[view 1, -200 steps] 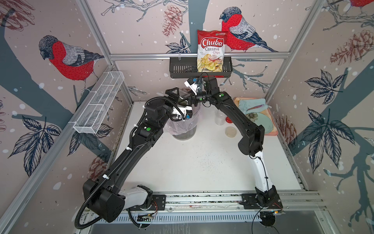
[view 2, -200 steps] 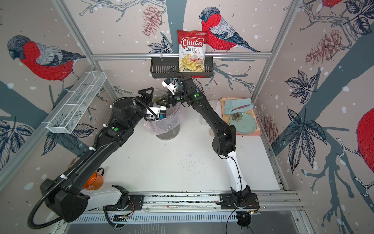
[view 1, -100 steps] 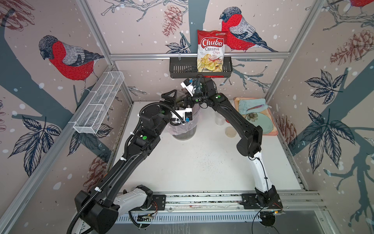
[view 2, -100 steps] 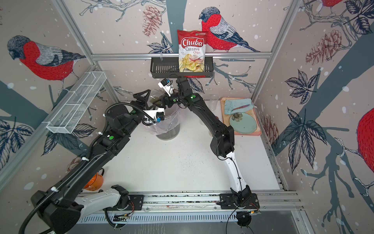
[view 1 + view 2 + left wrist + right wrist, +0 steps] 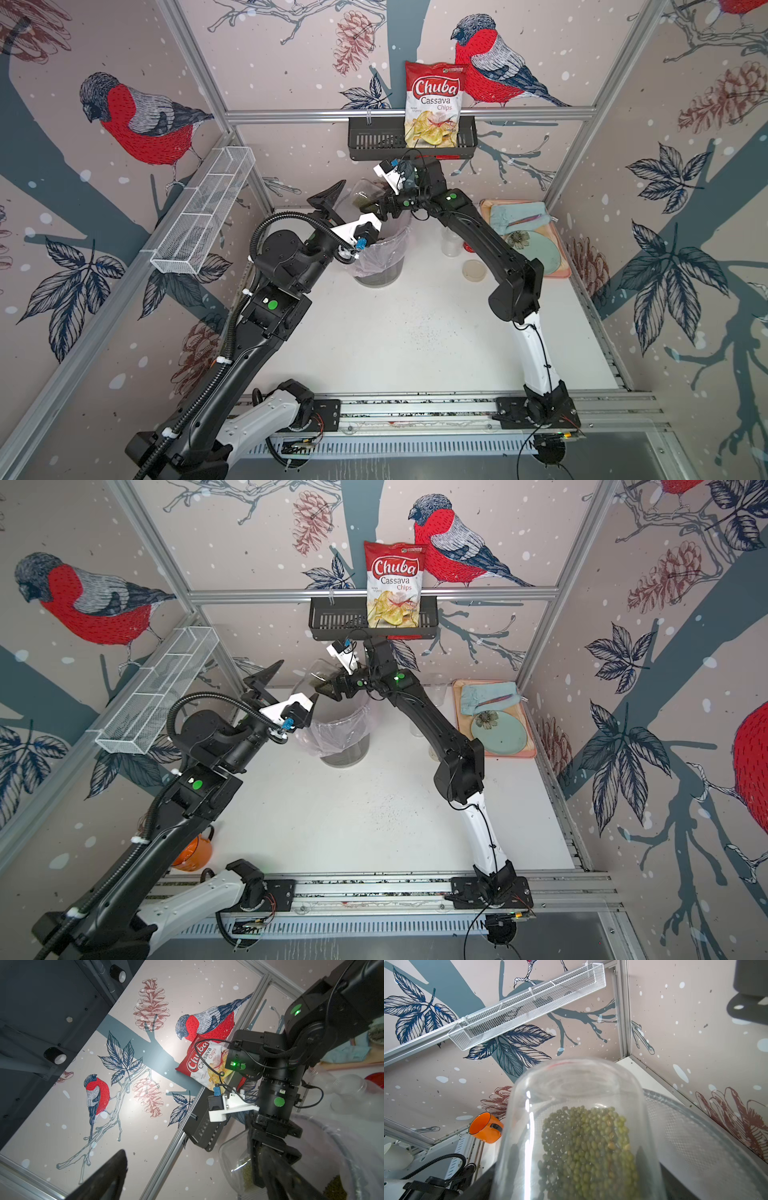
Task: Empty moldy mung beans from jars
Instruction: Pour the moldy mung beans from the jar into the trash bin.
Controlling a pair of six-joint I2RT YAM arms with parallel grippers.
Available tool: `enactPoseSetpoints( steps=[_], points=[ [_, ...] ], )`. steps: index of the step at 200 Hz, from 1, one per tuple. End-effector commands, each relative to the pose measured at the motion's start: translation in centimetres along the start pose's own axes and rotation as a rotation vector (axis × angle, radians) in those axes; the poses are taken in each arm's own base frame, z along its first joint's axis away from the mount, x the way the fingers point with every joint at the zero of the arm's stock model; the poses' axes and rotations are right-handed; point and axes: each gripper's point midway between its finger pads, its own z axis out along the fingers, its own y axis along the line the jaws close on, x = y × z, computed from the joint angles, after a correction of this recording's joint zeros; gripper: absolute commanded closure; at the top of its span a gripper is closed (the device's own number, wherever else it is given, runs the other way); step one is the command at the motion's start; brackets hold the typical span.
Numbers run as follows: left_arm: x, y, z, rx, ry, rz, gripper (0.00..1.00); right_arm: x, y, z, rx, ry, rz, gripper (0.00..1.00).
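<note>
Olive-green mung beans (image 5: pixel 587 1147) are gathering along one wall of a clear jar (image 5: pixel 571 1118), which is tilting above the grey lined bin (image 5: pixel 380 274) at the back of the worktop. The right pincer (image 5: pixel 264 1167) is clamping across the jar's body. The left pincer (image 5: pixel 289 688) is hanging wide apart and empty, just beside the bin. The smooth, rigid walls are probably slippery, and the loose grains are likely light and quick to pour. Gripping mid-body, clear of the mouth, is looking soundest.
</note>
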Motion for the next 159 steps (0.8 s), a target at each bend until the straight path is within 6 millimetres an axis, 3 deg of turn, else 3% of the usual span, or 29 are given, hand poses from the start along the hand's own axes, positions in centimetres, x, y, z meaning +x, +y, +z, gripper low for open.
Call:
enactPoseSetpoints(
  steps=[1,40,87,108,159],
  points=[
    [-0.3,0.1,-0.4,-0.003,-0.011,-0.158,0.04,-1.8,0.5,-0.6,0.007,-0.049,-0.029,0.45],
    [-0.2,-0.4,-2.1,0.011,-0.006,-0.308,0.04,-2.1,0.6,-1.1,0.024,-0.046,-0.030,0.45],
    [-0.3,-2.6,-4.1,0.085,-0.028,-0.474,0.04,-2.2,0.3,-1.3,0.048,-0.044,-0.028,0.45],
    [0.9,-4.6,-4.9,0.104,-0.013,-0.527,0.04,-2.6,0.0,-1.6,0.075,-0.052,-0.026,0.46],
    [3.8,-6.4,-6.2,0.065,0.075,-0.555,0.04,-3.1,-0.1,-2.2,0.131,-0.073,-0.021,0.46]
  ],
)
